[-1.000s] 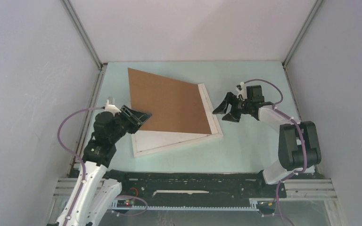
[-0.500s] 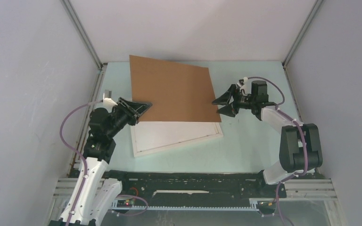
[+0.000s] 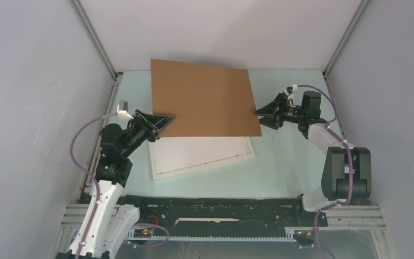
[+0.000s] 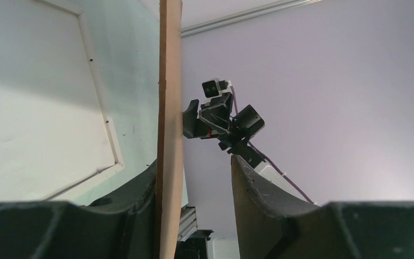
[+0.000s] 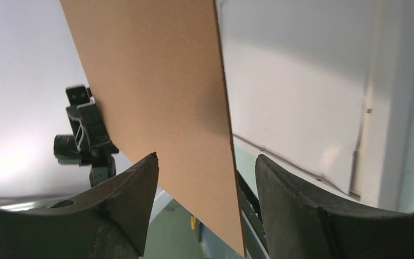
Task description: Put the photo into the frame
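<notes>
Plain grey walls enclose a pale green table; metal corner posts rise at the back. Light is even.

Both arms reaching inward, mid-frame.
Left gripper at centre left, jaws part-closed, one finger against a thin edge; right gripper at centre right, jaws spread, straddling.

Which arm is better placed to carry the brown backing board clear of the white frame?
Probably the left. The left gripper has the brown backing board between its fingers above the frame; the right gripper straddles the opposite edge, jaws open.
</notes>
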